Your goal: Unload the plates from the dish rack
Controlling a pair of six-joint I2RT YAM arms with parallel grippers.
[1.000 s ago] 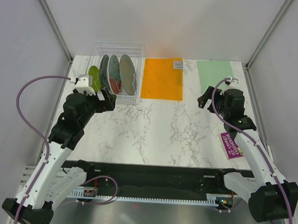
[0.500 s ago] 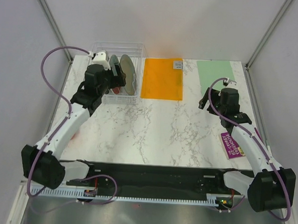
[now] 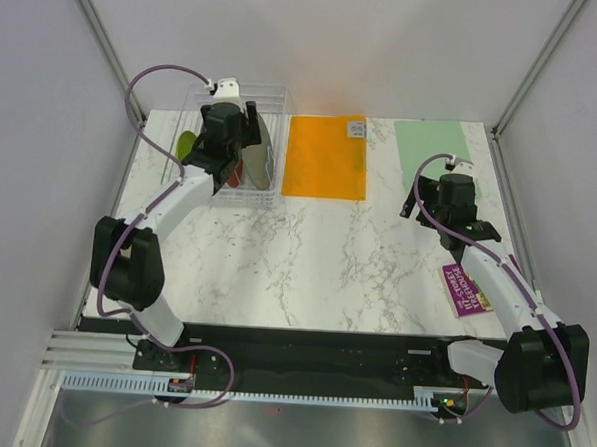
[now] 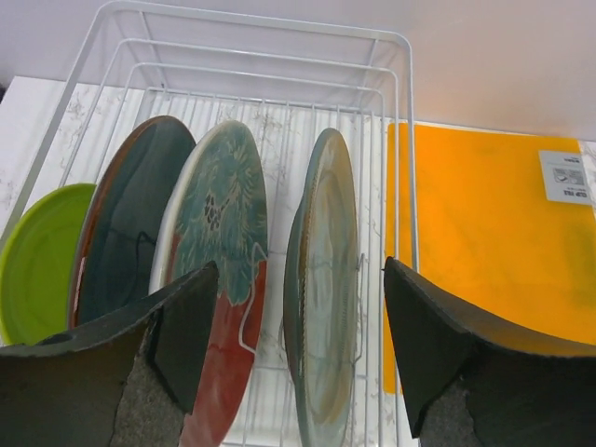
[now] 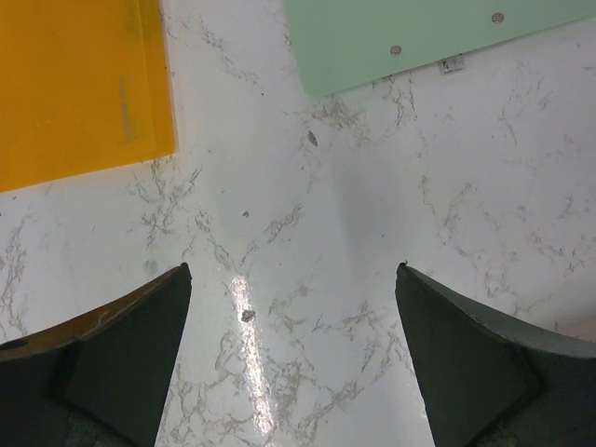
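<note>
All four plates stand on edge in the dish rack [image 3: 270,97]: from its left side, the lime-green plate [image 4: 37,261], dark teal plate [image 4: 126,223], red floral plate [image 4: 219,233] and grey-green plate [image 4: 326,279]. The left arm's jaws hang spread wide just above the rack, gripping nothing, with the grey-green plate lined up between them. The right arm's jaws, likewise released, hover over the bench [image 5: 307,233] well right of the rack, beyond the orange mat [image 5: 74,84].

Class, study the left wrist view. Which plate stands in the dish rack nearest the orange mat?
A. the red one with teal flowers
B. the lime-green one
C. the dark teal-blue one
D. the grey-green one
D: the grey-green plate is the last one in the dish rack on the side facing the orange mat.
</note>
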